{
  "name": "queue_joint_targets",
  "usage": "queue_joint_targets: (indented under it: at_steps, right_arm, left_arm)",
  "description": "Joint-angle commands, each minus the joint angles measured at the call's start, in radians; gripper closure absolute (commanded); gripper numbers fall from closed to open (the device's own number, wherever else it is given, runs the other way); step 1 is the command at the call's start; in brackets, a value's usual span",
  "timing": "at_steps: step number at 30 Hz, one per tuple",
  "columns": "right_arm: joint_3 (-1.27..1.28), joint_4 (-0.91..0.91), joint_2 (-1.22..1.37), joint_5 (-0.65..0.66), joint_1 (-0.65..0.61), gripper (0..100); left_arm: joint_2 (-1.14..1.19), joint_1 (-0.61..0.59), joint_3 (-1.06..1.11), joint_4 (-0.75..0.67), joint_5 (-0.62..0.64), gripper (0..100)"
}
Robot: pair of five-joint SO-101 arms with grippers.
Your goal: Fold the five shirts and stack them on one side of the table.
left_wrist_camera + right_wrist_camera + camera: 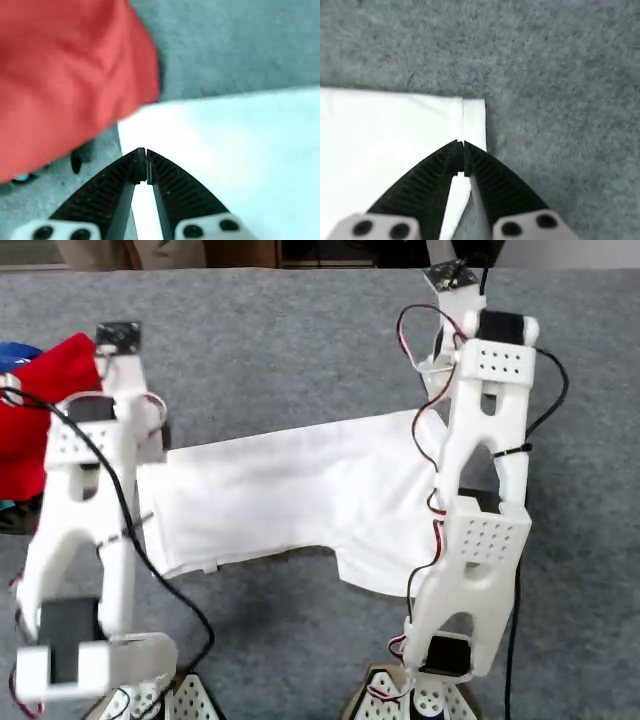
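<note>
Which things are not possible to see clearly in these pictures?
- High view: red shirt cut off by the left edge; folded or not, unclear.
- High view: white shirt ends covered by the arms.
- Wrist views: whether the shut left gripper and right gripper pinch cloth; their fingers hide it.

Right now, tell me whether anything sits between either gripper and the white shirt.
Nothing visible does. The left gripper looks shut above the white shirt at its edge next to the red cloth, and the right gripper looks shut above the opposite edge, with bare grey table beyond it.
</note>
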Motion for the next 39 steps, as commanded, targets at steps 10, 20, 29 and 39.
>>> queue_joint_targets:
  at_steps: [10,20,29,39]
  right_arm:
    - [0.087,0.114,-0.076,0.140,0.102,99.7]
    - [0.220,0.112,-0.189,0.307,0.156,99.7]
    - [0.719,0.038,-0.631,0.654,0.163,99.7]
    - [1.658,-0.322,-1.239,0.890,-0.007,96.3]
  left_arm:
    - [-0.225,-0.009,0.520,-0.175,-0.040,98]
    - [-0.225,-0.011,0.594,-0.186,-0.041,98]
    - [-0.286,-0.074,0.695,-0.284,-0.034,98]
    - [-0.426,-0.112,0.798,-0.350,0.060,98]
